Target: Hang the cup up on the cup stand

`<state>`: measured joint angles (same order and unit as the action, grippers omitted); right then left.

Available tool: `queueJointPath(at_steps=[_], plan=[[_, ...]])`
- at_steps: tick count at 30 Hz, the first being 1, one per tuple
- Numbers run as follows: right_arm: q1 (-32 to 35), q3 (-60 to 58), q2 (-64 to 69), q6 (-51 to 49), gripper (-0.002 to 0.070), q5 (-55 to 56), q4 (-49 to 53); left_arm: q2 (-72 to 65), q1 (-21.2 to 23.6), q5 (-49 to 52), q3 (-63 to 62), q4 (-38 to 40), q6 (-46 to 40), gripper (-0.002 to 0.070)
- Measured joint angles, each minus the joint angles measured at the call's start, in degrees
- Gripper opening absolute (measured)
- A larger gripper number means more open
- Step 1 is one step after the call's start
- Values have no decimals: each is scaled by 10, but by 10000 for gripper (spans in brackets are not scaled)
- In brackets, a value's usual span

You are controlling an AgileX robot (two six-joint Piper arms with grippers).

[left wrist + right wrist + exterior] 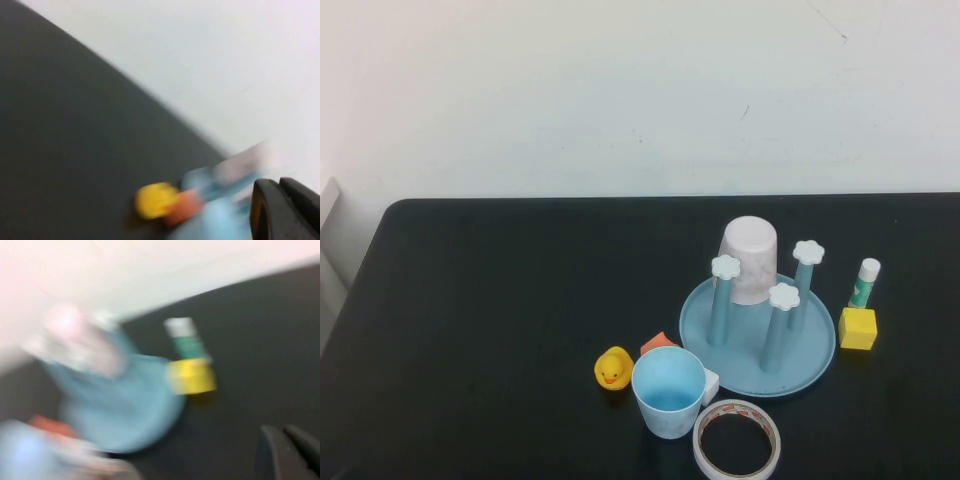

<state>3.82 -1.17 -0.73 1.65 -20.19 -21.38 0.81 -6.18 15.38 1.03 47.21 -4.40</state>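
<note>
The light blue cup (668,392) stands upright, mouth up, near the table's front, just in front and left of the cup stand (810,360). The stand is a round dusty-blue tray with three blue pegs topped by white flower caps (783,296). A pale pink-white cup (751,258) sits upside down on its rear peg. Neither gripper shows in the high view. My left gripper (280,186) is shut and empty, with the blurred cup (215,222) close beside it. My right gripper (285,432) is shut and empty, above bare table to the side of the stand (125,405).
A yellow duck (613,368), an orange block (658,343) and a small white block (710,385) crowd the cup. A white tape roll (701,440) lies at the front edge. A yellow cube (857,328) and a glue stick (865,283) stand right of the stand.
</note>
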Motion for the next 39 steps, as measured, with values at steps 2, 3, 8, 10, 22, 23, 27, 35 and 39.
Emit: queueJointPath(at_steps=[2, 3, 8, 10, 22, 23, 27, 35, 39], plan=[[0, -3, 0, -30, -1, -6, -117, 0, 0, -13, 0, 100, 5, -2], [0, -4, 0, -39, -1, -9, -165, 0, 0, -21, 0, 122, 5, -2], [0, -4, 0, -23, -1, -11, -236, 0, 0, -81, 0, 193, 7, -2], [0, -4, 0, 7, -1, -11, -236, 0, 0, -88, 0, 206, 2, -2], [0, -4, 0, 131, -1, -28, -236, -170, 0, 170, -194, 3, -163, -1], [0, -4, 0, 131, -1, -29, -236, -203, 0, 201, -229, -35, -168, -1], [0, -4, 0, 139, -1, -32, -236, -336, 0, 298, -355, -157, -198, -1], [0, -4, 0, 149, -1, -35, -236, -578, 0, 414, -546, -274, -238, -2], [0, -4, 0, 149, -1, -36, -236, -669, -35, 430, -603, -303, -240, -2]])
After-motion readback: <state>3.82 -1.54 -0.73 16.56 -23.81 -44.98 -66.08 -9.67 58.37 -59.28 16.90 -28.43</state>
